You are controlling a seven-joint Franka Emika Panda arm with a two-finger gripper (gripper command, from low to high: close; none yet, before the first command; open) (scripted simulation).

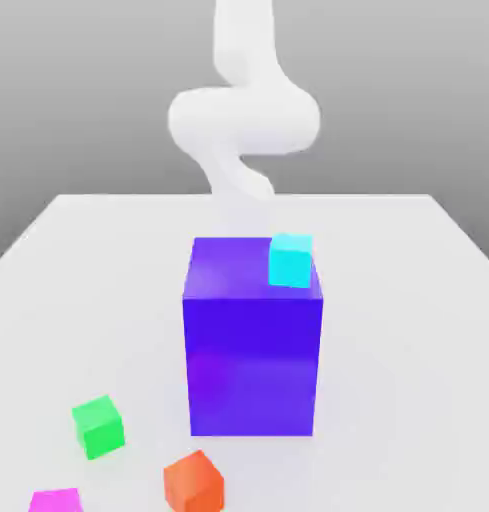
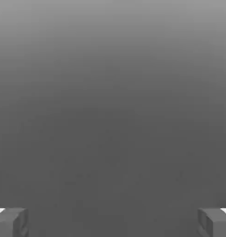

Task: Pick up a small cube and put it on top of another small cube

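Four small cubes show in the exterior view. A cyan cube (image 1: 291, 260) appears to rest on the top front right corner of a tall blue-violet block (image 1: 252, 350). On the table near the front lie a green cube (image 1: 98, 426), an orange cube (image 1: 193, 481) and a magenta cube (image 1: 56, 500) cut by the picture's edge. The white arm (image 1: 246, 115) curls down behind the block. In the hand view my gripper (image 2: 113, 223) is open, its grey fingertips (image 2: 11, 222) set wide apart with nothing between them, facing plain grey background.
The tall blue-violet block stands mid-table, between the arm and the loose cubes at the front. The white table (image 1: 408, 330) stretches bare on the exterior view's right of the block, with its edges at both sides.
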